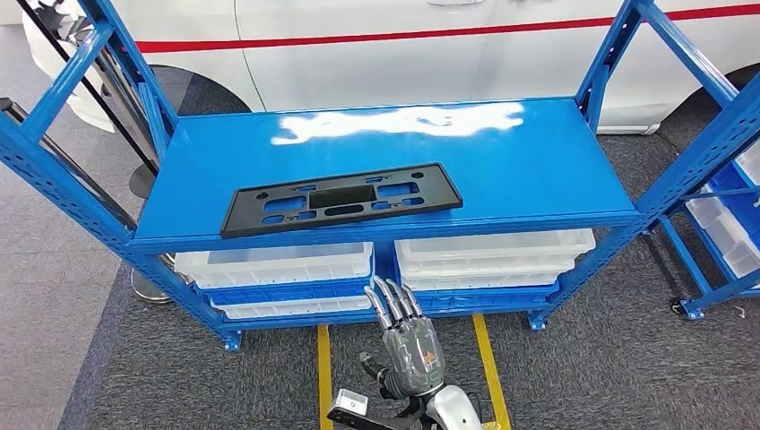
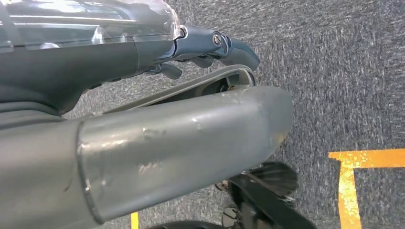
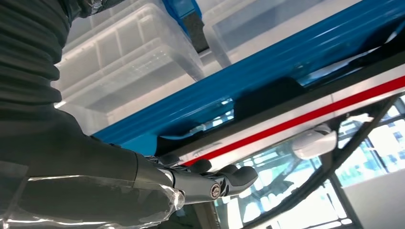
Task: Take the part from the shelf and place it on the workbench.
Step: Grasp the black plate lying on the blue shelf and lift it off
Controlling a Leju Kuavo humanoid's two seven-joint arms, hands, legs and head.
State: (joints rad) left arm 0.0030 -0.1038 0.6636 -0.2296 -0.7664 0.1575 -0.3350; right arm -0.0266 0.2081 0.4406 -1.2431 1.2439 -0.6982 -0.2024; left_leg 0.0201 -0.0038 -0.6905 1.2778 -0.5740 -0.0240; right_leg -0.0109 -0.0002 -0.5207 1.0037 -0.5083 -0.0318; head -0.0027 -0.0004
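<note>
While the black flat part [image 1: 341, 198], a long plate with rectangular cut-outs, lies flat on the blue shelf board [image 1: 502, 170] near its front edge and left of centre, nothing is touching it. The right hand [image 1: 406, 345] is raised in front of the shelf, below the board's front lip, fingers extended and slightly apart, empty; in the right wrist view the same hand [image 3: 191, 183] shows its fingers stretched out with nothing between them, below the blue shelf edge [image 3: 267, 81]. The left hand [image 2: 210, 47] appears in the left wrist view over grey carpet [image 2: 334, 71], fingers stretched out with nothing visible in them. On the lower tier of the blue rack sit translucent white plastic bins [image 1: 278, 264], side by side under the board. Yellow floor tape [image 1: 323, 376] runs in two strips on the carpet either side of the right hand. Behind the rack stands a white car [image 1: 403, 45] with a red stripe along its side. A second blue rack [image 1: 717, 224] with white bins stands just to the right.
</note>
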